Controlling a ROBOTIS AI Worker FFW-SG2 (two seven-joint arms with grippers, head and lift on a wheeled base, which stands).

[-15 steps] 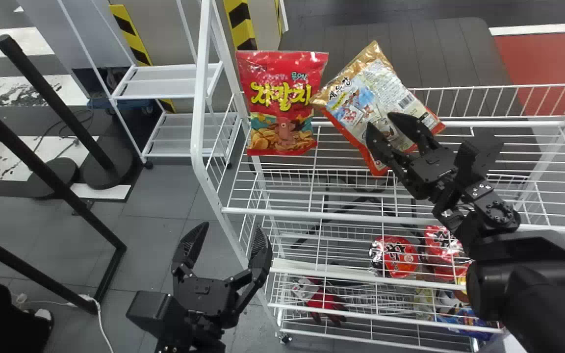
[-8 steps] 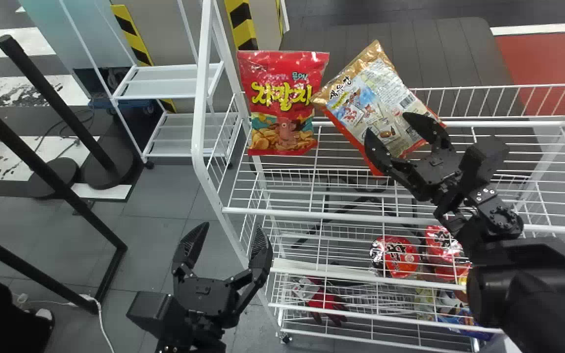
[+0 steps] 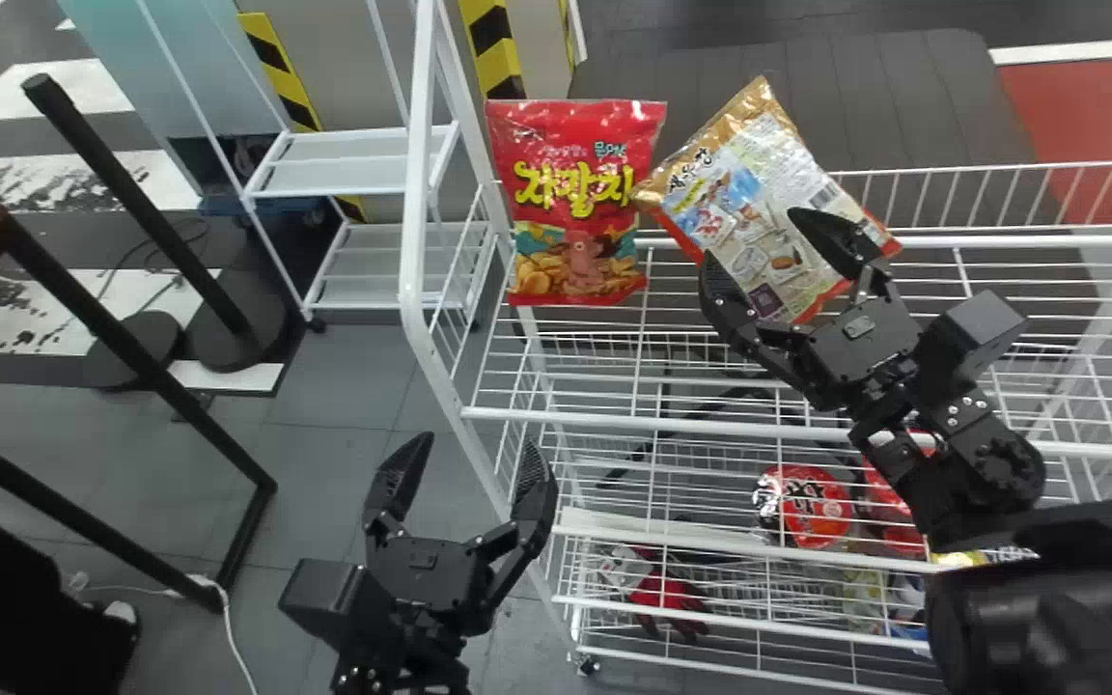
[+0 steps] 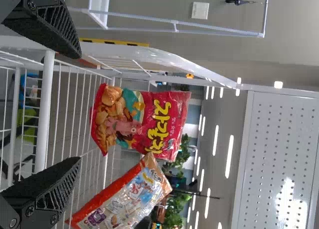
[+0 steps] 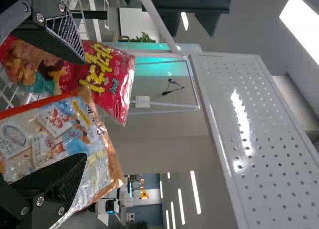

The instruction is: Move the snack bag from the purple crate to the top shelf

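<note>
Tilted snack bag (image 3: 730, 183) and red bag (image 3: 575, 193) on wire shelf (image 3: 614, 420), grey floor (image 3: 344, 386) below.
Left gripper (image 3: 474, 445), right gripper (image 3: 749, 235): jaws wide apart, holding nothing.

Soft, fairly even indoor light covers the white rack's (image 3: 413, 193) top shelf (image 3: 614, 419), from left front corner to back edge; the lower tiers (image 3: 577, 521) look dimmer. In the wrist views, narrow ceiling lights (image 4: 229, 156) glow white, and bright glare patches the perforated panel (image 4: 259, 139).
</note>
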